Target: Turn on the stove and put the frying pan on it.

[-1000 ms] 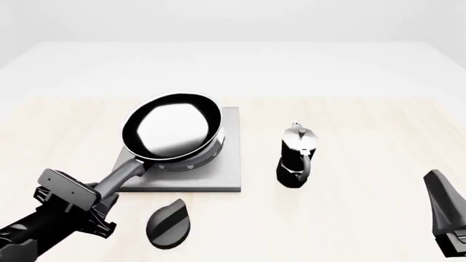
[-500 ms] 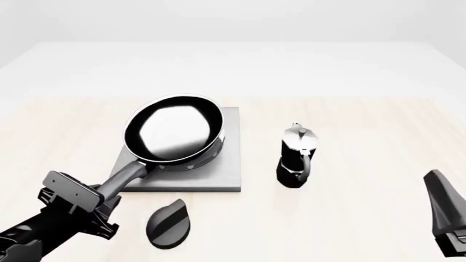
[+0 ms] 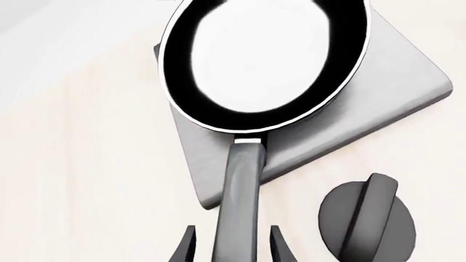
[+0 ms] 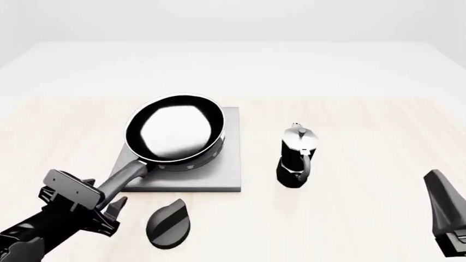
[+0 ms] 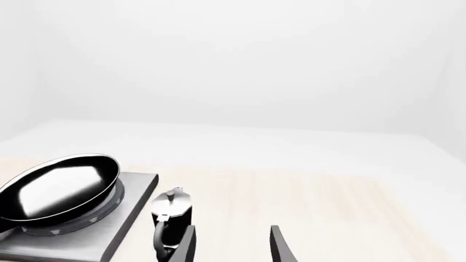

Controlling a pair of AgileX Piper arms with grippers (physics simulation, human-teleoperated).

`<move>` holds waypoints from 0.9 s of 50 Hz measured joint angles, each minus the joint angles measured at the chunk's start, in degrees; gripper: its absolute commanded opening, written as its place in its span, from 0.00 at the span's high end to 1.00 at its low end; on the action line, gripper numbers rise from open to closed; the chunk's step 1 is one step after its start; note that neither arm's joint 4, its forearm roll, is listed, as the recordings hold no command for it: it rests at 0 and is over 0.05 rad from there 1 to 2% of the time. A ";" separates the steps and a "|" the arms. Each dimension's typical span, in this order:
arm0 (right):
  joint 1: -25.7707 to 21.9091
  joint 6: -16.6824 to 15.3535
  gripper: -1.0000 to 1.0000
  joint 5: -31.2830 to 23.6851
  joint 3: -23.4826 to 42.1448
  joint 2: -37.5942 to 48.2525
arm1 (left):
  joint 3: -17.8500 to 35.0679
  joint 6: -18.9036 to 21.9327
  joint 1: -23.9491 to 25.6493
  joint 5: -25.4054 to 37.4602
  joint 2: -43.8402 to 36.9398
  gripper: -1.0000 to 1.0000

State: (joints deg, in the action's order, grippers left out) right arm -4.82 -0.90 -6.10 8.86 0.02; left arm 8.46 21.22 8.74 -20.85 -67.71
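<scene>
A: The frying pan (image 4: 174, 131) sits on the stove (image 4: 226, 177), its bowl over the rings toward the slab's far-left part. Its long axis runs from the bowl down the handle (image 4: 124, 176), which points back toward you and to the left, overhanging the slab's near-left corner.

B: And the left gripper (image 3: 231, 245)?

A: In the left wrist view its two fingers (image 3: 186, 246) stand on either side of the handle with a sliver of table showing on each side. Your jaws look spread, around the handle but not pinching it.

B: What could go wrong from here?

A: If you draw back at an angle, a finger may catch the handle and swing the bowl off the rings. Pull out along the handle's line. The overhanging handle is also a lever: a knock downward could tip the bowl.

B: Further out?

A: The knob (image 4: 169, 224) lies on the table just beside the slab's near edge, right of the handle; whether it is turned on I cannot tell. Reaching for it carelessly risks brushing the handle. The moka pot (image 4: 297, 158) stands well apart on the right. The right gripper (image 5: 231, 246) hangs near the table's right side, jaws spread, holding nothing.
</scene>
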 measured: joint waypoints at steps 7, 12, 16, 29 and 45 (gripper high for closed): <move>0.01 -0.02 0.00 -0.01 0.07 0.00 | 0.12 0.06 -0.03 -0.31 -0.23 0.00; 0.13 -0.02 0.00 -0.09 0.22 0.00 | 0.27 0.02 0.12 -0.15 0.00 0.00; 0.22 -0.03 0.00 -0.20 0.41 0.00 | 0.71 -0.12 0.41 1.04 1.34 0.00; 0.39 0.04 0.00 -0.60 1.25 -0.01 | 4.09 -0.98 1.63 9.78 9.92 0.00; 0.42 0.12 0.00 -1.20 2.59 -0.01 | 9.79 -2.04 2.81 21.82 21.00 0.00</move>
State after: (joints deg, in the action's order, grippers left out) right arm -4.40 -0.78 -7.30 11.44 0.01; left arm 18.25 19.18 11.55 0.96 -46.70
